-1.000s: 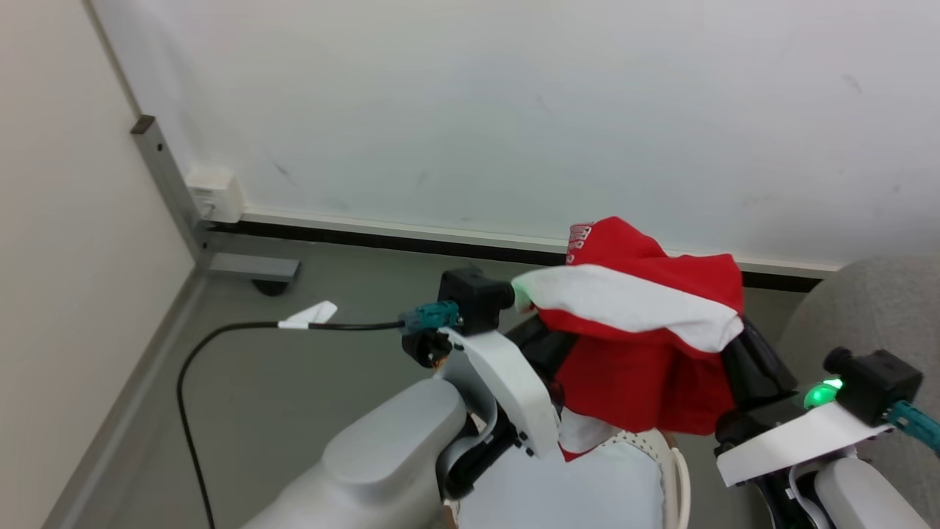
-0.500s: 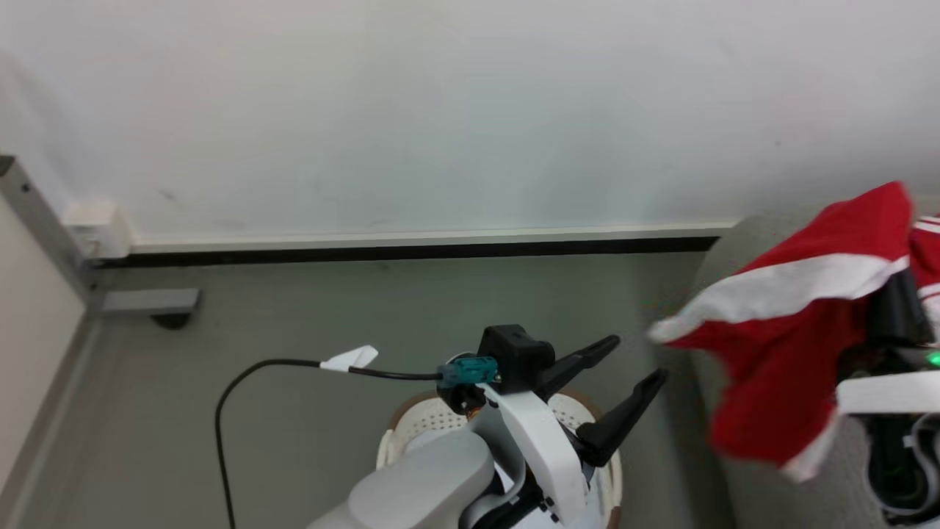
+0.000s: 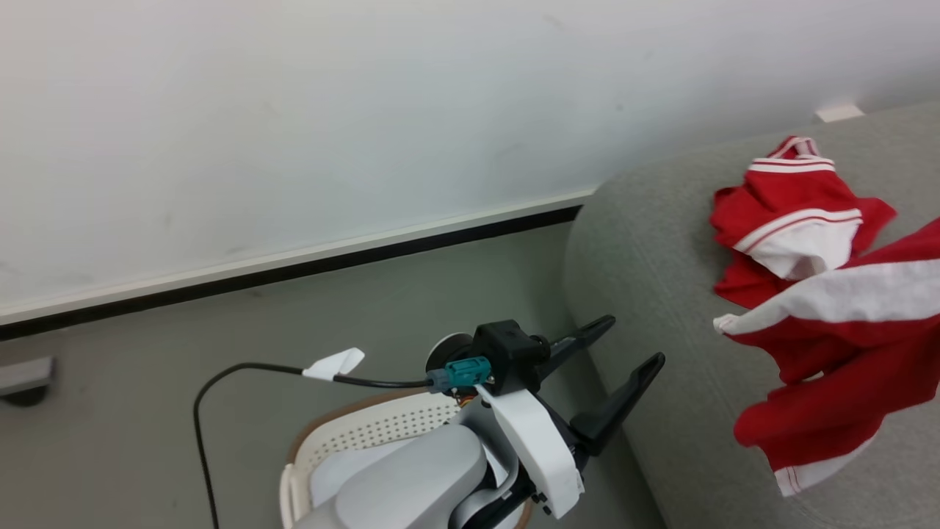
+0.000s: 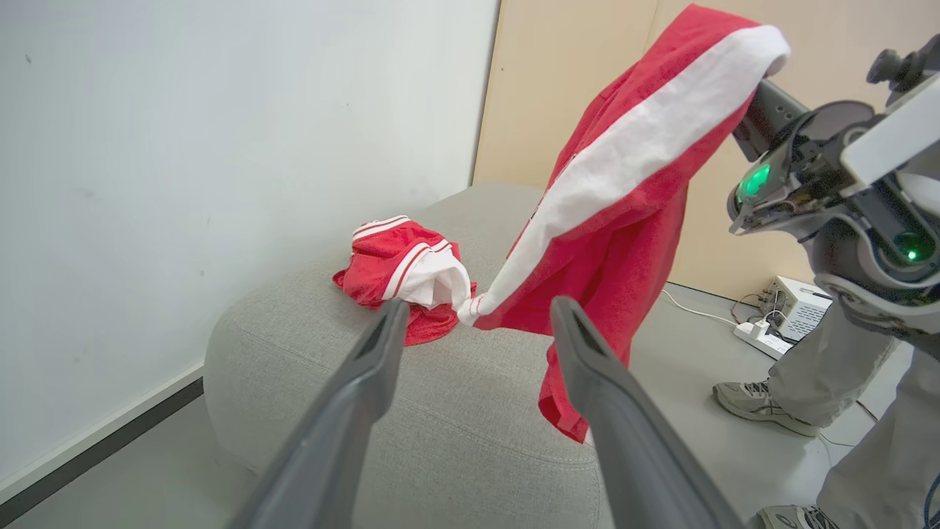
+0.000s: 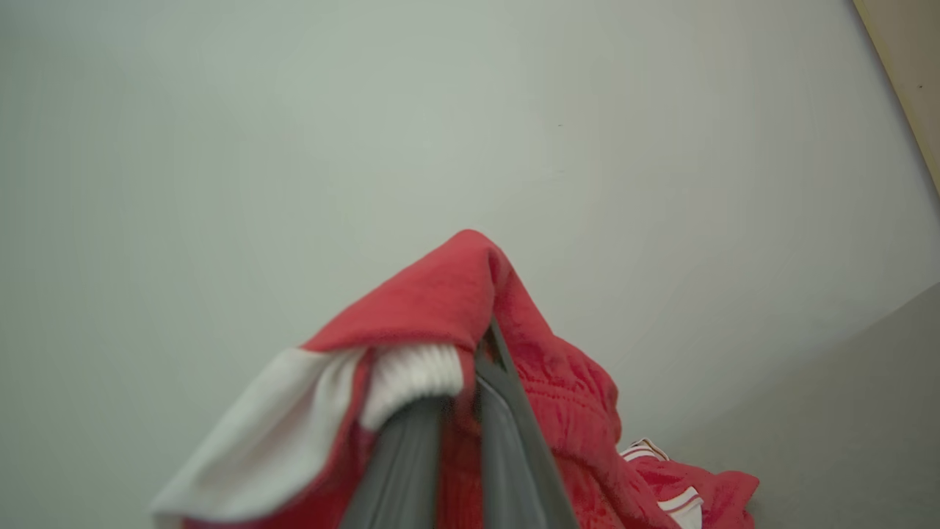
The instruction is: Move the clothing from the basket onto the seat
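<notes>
So the left gripper (image 3: 633,339) hangs by the seat's left edge, fingers spread wide and nothing between them. Over on the right, one crumpled garment (image 3: 793,220) lies on the far part of the grey seat (image 3: 646,279). A bigger red-and-white garment (image 3: 844,345) hangs in the air nearer, over the cushion.

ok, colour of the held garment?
Red garment with a white band; left wrist view best.

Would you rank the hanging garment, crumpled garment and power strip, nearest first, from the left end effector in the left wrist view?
1. Hanging garment, just ahead, right.
2. Crumpled garment, on the seat, left.
3. Power strip, floor beyond, right.
</notes>
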Robot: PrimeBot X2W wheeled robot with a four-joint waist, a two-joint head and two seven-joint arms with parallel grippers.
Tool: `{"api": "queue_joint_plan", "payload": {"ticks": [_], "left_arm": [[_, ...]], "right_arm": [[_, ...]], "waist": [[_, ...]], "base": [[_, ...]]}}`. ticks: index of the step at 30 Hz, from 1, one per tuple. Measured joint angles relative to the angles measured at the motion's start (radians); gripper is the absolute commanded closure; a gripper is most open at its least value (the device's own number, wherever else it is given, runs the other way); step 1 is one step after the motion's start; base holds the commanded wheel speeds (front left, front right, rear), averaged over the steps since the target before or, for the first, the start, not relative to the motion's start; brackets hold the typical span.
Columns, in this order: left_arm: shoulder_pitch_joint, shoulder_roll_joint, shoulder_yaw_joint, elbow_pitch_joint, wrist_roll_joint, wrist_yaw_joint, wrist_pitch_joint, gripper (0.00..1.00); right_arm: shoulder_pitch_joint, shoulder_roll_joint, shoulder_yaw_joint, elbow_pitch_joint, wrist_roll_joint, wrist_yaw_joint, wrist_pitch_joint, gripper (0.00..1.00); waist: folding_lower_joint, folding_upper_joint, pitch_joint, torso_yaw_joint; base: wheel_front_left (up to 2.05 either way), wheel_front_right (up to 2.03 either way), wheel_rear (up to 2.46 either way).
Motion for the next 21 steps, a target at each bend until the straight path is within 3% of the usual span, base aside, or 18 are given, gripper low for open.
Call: {"api": "queue_joint_plan", "payload": {"ticks": [10,17,21], "left_arm": [[0.026,0.010,0.068,-0.032,0.081,-0.004,-0.001,0.00],[0.028,0.010,0.084,-0.019,0.111,-0.014,-0.001,0.00],[0.019,0.018,0.087,-0.020,0.126,-0.021,-0.001,0.00]], "right_arm": [[0.056,0.009,-0.002,-0.036,-0.004,0.000,0.000,1.00],[0.032,0.006,0.006,-0.033,0.001,0.000,0.009,1.00],[-0.057,-0.040,0.009,0.024,0.025,0.000,0.030,1.00]], "waist": [[0.0000,0.0000,0.045,-0.104],[0.0000,0.0000,0.072,-0.123],[0.0000,0.0000,0.106,-0.122]], "base": [[0.00,0.00,0.00],[0.00,0.00,0.00],[0.00,0.00,0.00]]}}
